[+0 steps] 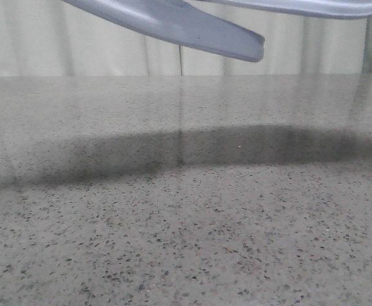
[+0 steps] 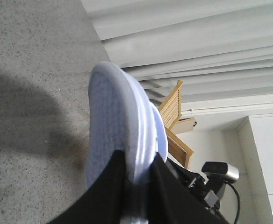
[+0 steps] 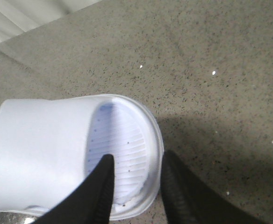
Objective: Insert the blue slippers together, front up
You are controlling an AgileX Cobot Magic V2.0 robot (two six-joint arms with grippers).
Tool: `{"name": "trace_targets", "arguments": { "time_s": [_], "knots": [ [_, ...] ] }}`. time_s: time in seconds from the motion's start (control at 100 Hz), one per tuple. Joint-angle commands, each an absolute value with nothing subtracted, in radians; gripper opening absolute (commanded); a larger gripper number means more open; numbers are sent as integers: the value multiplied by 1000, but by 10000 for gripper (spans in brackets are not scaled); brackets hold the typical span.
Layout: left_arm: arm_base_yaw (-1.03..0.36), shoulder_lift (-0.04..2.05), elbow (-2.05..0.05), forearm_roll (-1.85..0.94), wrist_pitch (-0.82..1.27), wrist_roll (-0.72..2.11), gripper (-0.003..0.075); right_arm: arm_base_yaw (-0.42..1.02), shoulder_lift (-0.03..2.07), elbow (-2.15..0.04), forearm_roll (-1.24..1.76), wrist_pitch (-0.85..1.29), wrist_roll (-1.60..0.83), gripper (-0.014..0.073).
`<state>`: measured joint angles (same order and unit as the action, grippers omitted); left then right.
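Both slippers are cut off by the front view's upper edge, grippers unseen there. Two counted, both held above the speckled table (image 1: 186, 223). Left slipper (image 2: 115, 126) stands on edge, pinched at one end by the left gripper (image 2: 137, 172). Right slipper (image 3: 75, 154), ribbed footbed visible, has its rim clamped by the right gripper (image 3: 137, 179).
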<state>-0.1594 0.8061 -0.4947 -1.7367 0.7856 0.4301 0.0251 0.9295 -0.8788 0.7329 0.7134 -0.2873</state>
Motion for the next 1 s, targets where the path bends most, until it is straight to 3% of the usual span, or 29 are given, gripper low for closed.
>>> {"name": "trace_targets", "arguments": {
  "time_s": [0.0,0.32,0.99],
  "knots": [
    [-170,817,-531,-1806,814,420,16,24,885,-909,734,648,-303,196],
    [-170,845,-531,-1774,822,420,16,24,770,-909,719,528,-303,196],
    [-170,1050,-531,-1743,854,528,16,24,753,-909,712,568,-303,196]
  ]
}}
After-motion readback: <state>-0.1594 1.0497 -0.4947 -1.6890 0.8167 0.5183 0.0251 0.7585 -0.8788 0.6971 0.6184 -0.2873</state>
